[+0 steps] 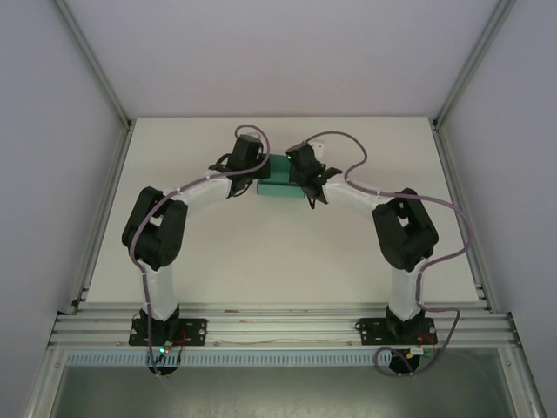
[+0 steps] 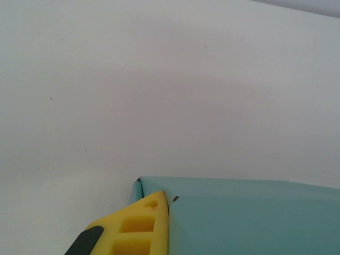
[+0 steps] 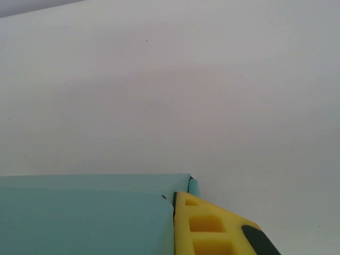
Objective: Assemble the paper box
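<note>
The paper box [image 1: 280,188] is teal-green card, lying at the far middle of the white table [image 1: 261,261] between my two grippers. My left gripper [image 1: 260,177] is at its left end and my right gripper [image 1: 306,185] at its right end. In the left wrist view a yellow finger [image 2: 143,223] lies flat against the outside of the box's end wall [image 2: 136,192], and the teal panel [image 2: 255,218] hides the other finger. The right wrist view mirrors this, with a yellow finger [image 3: 204,223] against the box's corner [image 3: 194,187] beside the teal panel [image 3: 79,212]. Both grippers look shut on the card.
Aluminium posts [image 1: 94,61] and grey walls close in the table's sides and back. A metal rail [image 1: 278,326] carrying both arm bases runs along the near edge. Purple cables [image 1: 452,218] loop off the arms. Bare white table lies in front of the box.
</note>
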Robot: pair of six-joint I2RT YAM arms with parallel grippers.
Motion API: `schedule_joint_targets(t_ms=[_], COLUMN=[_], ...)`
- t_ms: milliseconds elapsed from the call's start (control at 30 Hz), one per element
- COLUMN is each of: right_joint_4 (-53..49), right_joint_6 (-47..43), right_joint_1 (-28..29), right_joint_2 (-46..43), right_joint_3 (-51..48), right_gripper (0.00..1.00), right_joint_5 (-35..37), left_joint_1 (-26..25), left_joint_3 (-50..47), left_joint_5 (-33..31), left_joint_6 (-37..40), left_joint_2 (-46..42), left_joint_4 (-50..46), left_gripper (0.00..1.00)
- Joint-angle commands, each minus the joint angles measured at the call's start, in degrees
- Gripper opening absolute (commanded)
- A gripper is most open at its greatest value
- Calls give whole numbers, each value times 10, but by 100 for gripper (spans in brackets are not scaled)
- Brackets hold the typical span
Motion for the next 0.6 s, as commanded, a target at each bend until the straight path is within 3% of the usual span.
schedule_joint_targets(t_ms=[0, 267, 433, 567], right_joint_4=[60, 199, 243, 254], right_joint_6=[-15, -81, -100, -116], right_joint_1=[16, 39, 49, 56], right_joint_2=[-29, -57, -63, -71], right_joint_3=[-42, -167, -211, -222], right_gripper=[8, 8, 8, 8], right_joint_5=[15, 24, 36, 41], left_joint_1=[-19, -20, -23, -24], left_joint_3=[-43, -139, -136, -126], left_joint_5=[39, 55, 73, 51], left_joint_6=[-22, -9, 5, 13], left_joint_2=[-25, -83, -115, -150], left_joint_4=[57, 106, 77, 28], left_gripper=[0, 7, 46, 76])
